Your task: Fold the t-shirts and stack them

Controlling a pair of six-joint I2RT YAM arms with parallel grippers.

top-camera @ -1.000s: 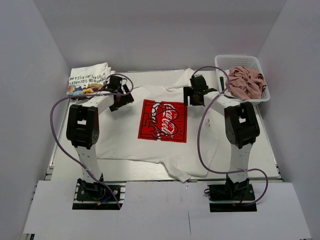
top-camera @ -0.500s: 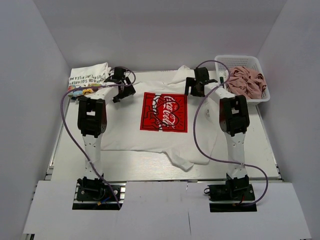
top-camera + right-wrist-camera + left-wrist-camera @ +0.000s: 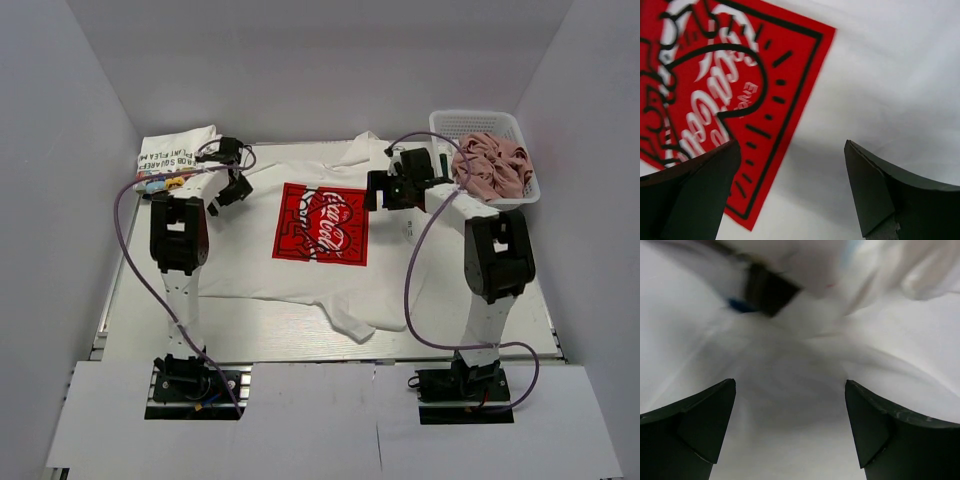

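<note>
A white t-shirt with a red square logo print [image 3: 322,222] lies spread across the table, one sleeve bunched near the front [image 3: 352,322]. My left gripper [image 3: 232,188] is open over the shirt's far left part; its wrist view shows white cloth [image 3: 790,405] between the jaws. My right gripper [image 3: 385,192] is open over the shirt just right of the print; the red print [image 3: 715,100] shows in its wrist view. A folded white printed tee [image 3: 175,155] lies at the far left. A dusty pink tee [image 3: 492,163] sits crumpled in the basket.
A white plastic mesh basket [image 3: 478,122] stands at the far right corner. White walls enclose the table on three sides. Purple cables loop from both arms above the shirt.
The shirt has slid a little left. My left gripper has moved slightly left. My right gripper has risen a little and turned.
</note>
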